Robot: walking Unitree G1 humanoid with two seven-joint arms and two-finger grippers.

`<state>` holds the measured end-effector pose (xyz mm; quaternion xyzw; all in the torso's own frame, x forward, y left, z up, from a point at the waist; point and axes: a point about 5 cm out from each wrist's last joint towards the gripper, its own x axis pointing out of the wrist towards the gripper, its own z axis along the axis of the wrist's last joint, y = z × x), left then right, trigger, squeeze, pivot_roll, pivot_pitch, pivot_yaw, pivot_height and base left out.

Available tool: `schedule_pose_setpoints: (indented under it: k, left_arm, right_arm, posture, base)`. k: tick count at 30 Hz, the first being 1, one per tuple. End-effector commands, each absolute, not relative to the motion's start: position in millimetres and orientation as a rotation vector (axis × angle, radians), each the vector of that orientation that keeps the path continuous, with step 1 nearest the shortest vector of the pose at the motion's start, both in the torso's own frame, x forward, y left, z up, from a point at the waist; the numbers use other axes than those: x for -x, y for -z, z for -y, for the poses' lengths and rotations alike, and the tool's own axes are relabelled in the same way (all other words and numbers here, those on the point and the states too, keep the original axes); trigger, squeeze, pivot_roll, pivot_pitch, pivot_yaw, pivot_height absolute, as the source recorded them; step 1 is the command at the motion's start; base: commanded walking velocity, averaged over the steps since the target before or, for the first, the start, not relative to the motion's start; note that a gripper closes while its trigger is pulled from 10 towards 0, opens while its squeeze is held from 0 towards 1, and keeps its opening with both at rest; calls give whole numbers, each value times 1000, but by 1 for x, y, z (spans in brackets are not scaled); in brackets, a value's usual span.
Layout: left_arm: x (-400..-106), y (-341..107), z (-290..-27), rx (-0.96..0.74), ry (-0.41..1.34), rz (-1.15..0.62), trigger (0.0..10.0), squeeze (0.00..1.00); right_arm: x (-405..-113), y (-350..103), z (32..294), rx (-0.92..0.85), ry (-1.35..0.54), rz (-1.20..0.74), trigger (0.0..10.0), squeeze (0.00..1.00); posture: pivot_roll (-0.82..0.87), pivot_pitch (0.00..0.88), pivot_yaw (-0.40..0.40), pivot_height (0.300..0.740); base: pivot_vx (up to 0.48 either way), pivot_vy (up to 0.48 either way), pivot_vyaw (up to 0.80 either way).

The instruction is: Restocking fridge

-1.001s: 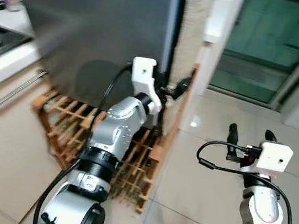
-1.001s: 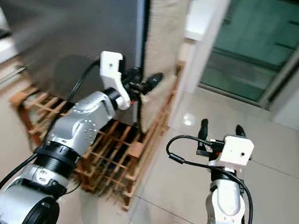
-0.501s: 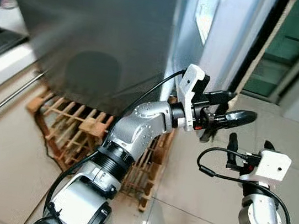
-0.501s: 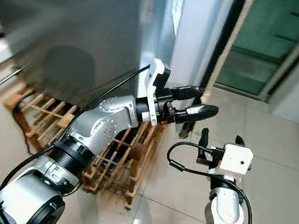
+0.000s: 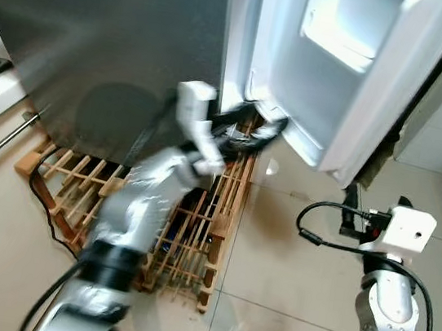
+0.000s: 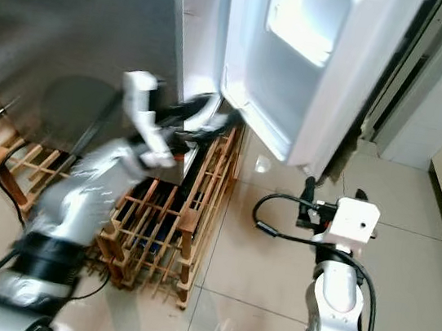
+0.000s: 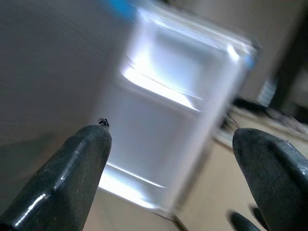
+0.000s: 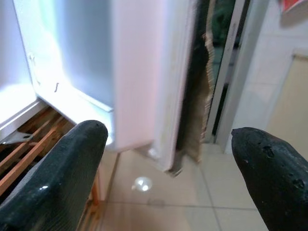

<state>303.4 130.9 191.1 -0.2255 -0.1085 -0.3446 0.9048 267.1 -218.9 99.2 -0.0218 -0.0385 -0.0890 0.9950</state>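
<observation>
- Grey steel fills your left: the fridge (image 5: 125, 28) body, with a wooden rack (image 5: 186, 235) on the tiled floor (image 5: 288, 274) at its foot.
- Your left tool (image 5: 246, 132) sits low at the gap between the fridge body and the open door (image 5: 342, 67), blurred by motion; in the left wrist view its fingers (image 7: 72, 173) stand wide apart and hold nothing.
- Judging by the task, the step in hand is getting the door fully open. Push on the door's inner edge low down, keep the fingers off the hinge gap, and mind the rack right beneath the arm.
- The door stands upright, long axis vertical, its white inner liner and moulded shelf recess facing you, and its free edge swung out toward your right.
- Your right tool (image 5: 372, 205) hovers over the floor just below the door's lower corner, fingers (image 8: 57, 168) spread wide, empty; keep it clear of the door's swing.
- No stock to load is visible yet.
</observation>
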Motion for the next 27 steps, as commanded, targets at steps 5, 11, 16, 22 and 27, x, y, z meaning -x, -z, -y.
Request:
schedule_pose_setpoints:
  k: [5,11,16,22,27]
  left_arm:
    - [-280,-185,-191,435,466,231,10000,0]
    - [-277,-162,-206,385,132,145,10000,0]
    - [-289,-148,-198,307,8,48,10000,0]
    - [-305,-139,-182,233,-33,-37,10000,0]
    - [-307,-136,-173,286,-29,-17,10000,0]
  right_arm:
    - [-282,-102,206,38,105,73,10000,0]
    - [-293,-102,195,34,60,76,10000,0]
    - [-296,-105,188,36,29,90,10000,0]
    - [-297,-106,184,36,11,101,10000,0]
    - [-294,-106,183,37,2,105,10000,0]
  posture:
    - [-37,0,17,740]
    - [-19,0,10,740]
    - [-26,0,14,740]
    - [-73,0,27,740]
    - [-107,0,32,740]
  base:
    - [0,-441,676]
    - [0,-470,615]
    - [0,-456,526]
    - [0,-450,484]
    - [0,-450,466]
